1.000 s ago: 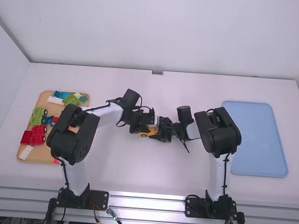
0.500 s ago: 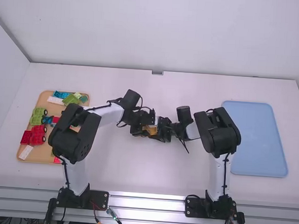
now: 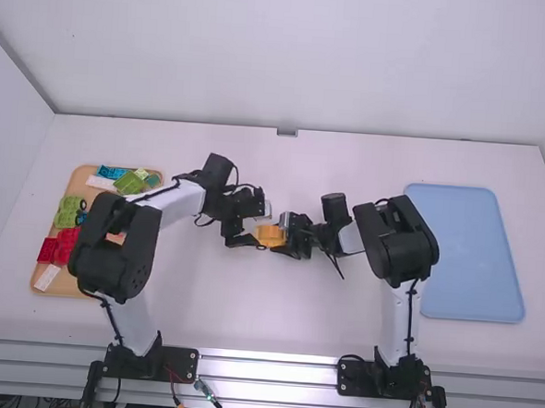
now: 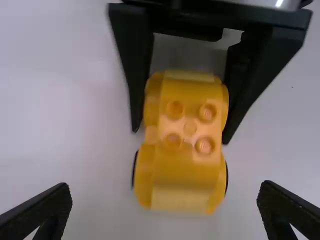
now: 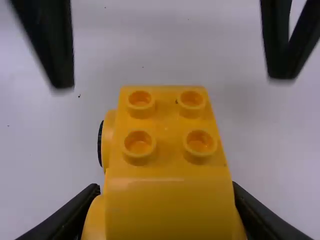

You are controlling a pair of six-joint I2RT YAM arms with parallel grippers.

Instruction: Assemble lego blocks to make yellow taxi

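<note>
Yellow car body [image 3: 270, 236] is around mid-bench, guys, four studs [image 5: 140, 143] up top and a dark wheel edge [image 5: 100, 143] peeking out. Right tool [image 3: 287, 235] comes at it from 3 o'clock and I've got it pinched, one finger either side. Left tool [image 3: 259, 228] sits at the car's 9 o'clock, fingers spread wide, a gap on both sides. Way out at 9 on the bench [image 3: 202, 301] there's a tan tray [image 3: 70, 283] with red [image 3: 63, 247], green [image 3: 128, 183] and blue blocks [image 3: 111, 172]; pale blue tray [image 3: 476, 253] at 3.
</note>
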